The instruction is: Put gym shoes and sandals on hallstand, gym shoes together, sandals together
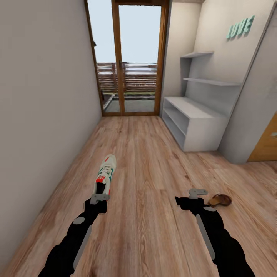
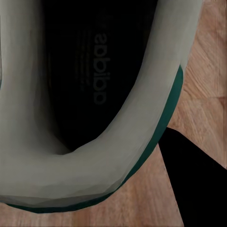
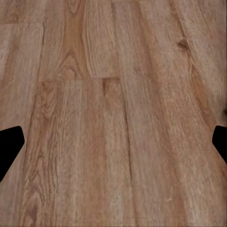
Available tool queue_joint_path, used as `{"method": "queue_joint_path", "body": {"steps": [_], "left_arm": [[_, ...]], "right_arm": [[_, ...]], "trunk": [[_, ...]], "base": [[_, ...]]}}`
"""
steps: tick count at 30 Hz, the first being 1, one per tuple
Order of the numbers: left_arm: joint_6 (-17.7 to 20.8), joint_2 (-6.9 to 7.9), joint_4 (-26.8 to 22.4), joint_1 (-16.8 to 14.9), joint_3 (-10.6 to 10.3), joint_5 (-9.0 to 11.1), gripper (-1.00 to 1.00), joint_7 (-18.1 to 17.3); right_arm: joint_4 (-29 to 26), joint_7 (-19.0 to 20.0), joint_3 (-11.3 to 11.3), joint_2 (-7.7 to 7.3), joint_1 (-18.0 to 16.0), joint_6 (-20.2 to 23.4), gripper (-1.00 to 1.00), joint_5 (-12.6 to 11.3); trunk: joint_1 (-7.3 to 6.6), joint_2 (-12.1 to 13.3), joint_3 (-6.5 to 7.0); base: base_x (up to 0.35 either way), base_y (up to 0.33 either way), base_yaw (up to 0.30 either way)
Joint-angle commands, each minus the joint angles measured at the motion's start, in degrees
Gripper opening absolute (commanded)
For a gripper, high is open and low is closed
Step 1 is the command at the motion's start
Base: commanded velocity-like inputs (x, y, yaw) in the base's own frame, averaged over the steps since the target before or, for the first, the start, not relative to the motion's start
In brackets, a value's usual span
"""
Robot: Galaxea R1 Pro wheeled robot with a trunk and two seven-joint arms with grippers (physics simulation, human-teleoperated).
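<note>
1. The hallstand (image 1: 192, 127), a pale grey-white unit against the right wall near the glass door (image 1: 129, 57), has a bare bench top and 2 open low shelves holding nothing, with 2 stepped wall shelves above it also bare.
2. 1 gym shoe (image 1: 105, 175), white with green stripes and red-orange accents, is held by the left gripper above the corridor floor (image 1: 154, 231) toward the left wall, toe pointing at the door.
3. 1 brown sandal (image 1: 220, 200) lies on the floor toward the right, well apart from the hallstand.
4. The left gripper (image 1: 99, 198) sits at the shoe's heel; the left wrist view looks into the shoe's dark opening (image 2: 85, 80).
5. The right gripper (image 1: 197, 191) hangs above bare planks beside the sandal, fingertips (image 3: 9, 142) spread wide, holding nothing.
</note>
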Motion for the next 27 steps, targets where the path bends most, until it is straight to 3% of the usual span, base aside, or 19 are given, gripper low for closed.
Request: {"method": "queue_joint_path", "body": {"steps": [1,12,27], "left_arm": [[0.32,0.0,-0.1,-0.01,0.0,-0.24,-1.0,-0.02],[0.32,0.0,-0.1,-0.01,-0.01,-0.18,-1.0,-0.02],[0.32,0.0,-0.1,-0.01,-0.04,-0.2,-1.0,-0.02]], "right_arm": [[-0.06,-0.04,-0.01,0.0,-0.03,0.29,1.0,-0.02],[-0.06,-0.04,0.05,0.0,-0.03,0.28,1.0,-0.02],[-0.06,-0.04,0.02,0.0,-0.03,0.29,1.0,-0.02]], "trunk": [[0.03,-0.02,0.01],[0.03,-0.02,0.84],[0.03,-0.02,0.96]], "base": [[0.346,0.0,-0.207],[0.346,0.0,-0.123],[0.344,0.06,-0.01]]}}
